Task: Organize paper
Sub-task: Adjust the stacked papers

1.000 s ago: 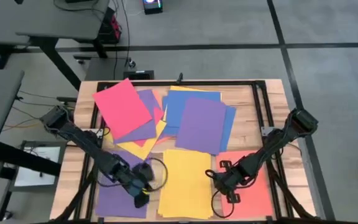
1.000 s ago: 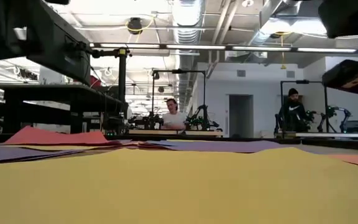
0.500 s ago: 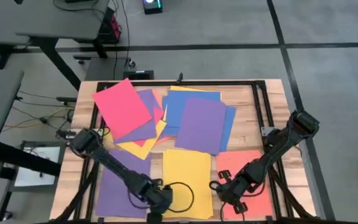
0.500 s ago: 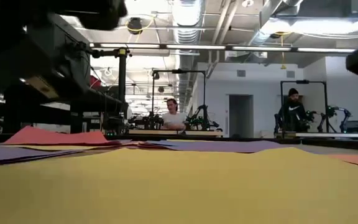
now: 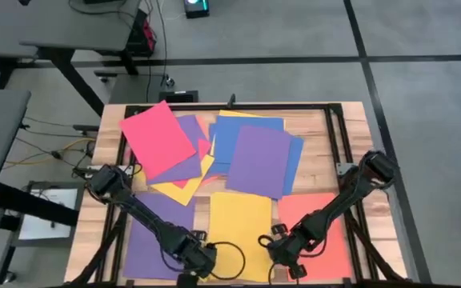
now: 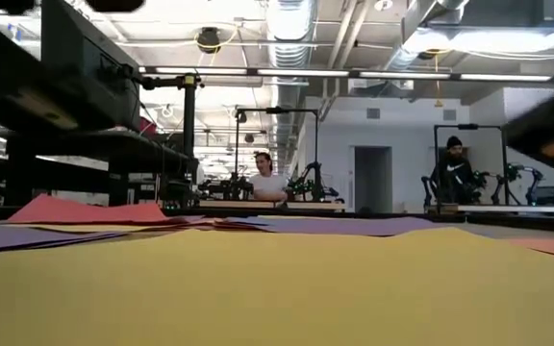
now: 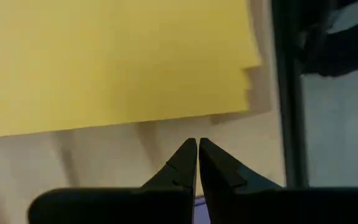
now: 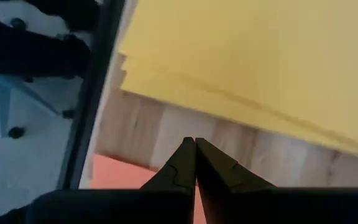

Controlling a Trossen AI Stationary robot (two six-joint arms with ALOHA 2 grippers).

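Observation:
A stack of yellow paper [image 5: 241, 228] lies at the table's near middle and fills the low view's foreground [image 6: 258, 288]. On its left lies purple paper [image 5: 152, 232], on its right red-orange paper [image 5: 326, 228]. A loose pile of red [image 5: 157, 140], blue [image 5: 250, 132] and purple [image 5: 260, 160] sheets covers the far half. My left gripper [image 5: 197, 258] is shut just off the yellow stack's near left corner, its tips [image 7: 197, 146] over bare wood. My right gripper [image 5: 282, 250] is shut off the near right corner, tips [image 8: 195, 146] over wood beside the yellow edge [image 8: 185, 84].
A black frame [image 5: 338, 128] runs around the tabletop, and its rail shows beside the stack in both wrist views [image 7: 288, 93] [image 8: 98, 74]. Bare wood [image 5: 326, 180] shows in strips between the sheets. In the low view, people sit at benches far behind the table [image 6: 267, 178].
My left gripper has gone toward the table's near edge and to the right, from over the purple sheet to the yellow stack's near left corner. My right gripper has gone toward the near edge and then slightly left, toward the yellow stack. The papers have stayed in place.

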